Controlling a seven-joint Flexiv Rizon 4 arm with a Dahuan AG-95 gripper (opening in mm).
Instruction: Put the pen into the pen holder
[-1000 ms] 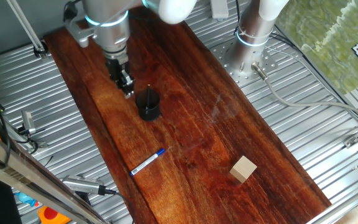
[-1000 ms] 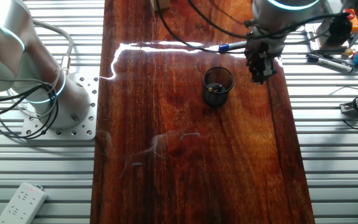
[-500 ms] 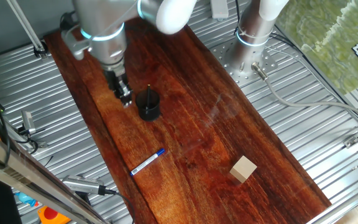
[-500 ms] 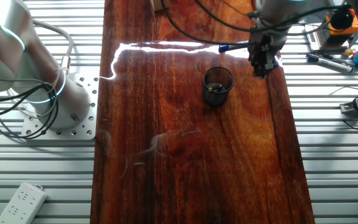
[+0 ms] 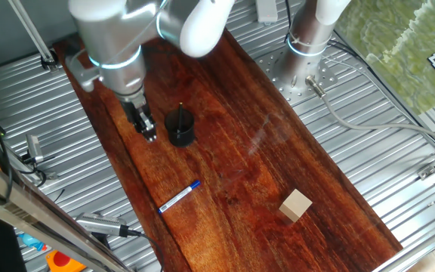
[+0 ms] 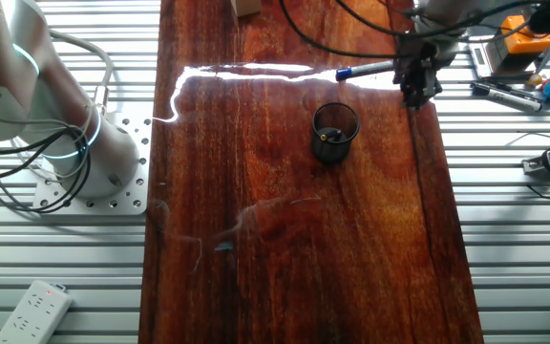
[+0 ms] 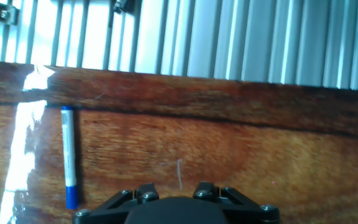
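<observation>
dark wooden table carries pen, pen holder, tan cube.

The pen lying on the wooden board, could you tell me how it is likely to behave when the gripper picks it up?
The pen looks slim and round, so it may roll if nudged sideways. It lies flat on the glossy wooden board, so it could slide. It appears straight and rigid, probably light.

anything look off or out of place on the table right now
Nothing stands out. The pen lies flat on the wood, the black cup stands upright, and a tan cube sits apart near the far end. The tool holds nothing.
</observation>
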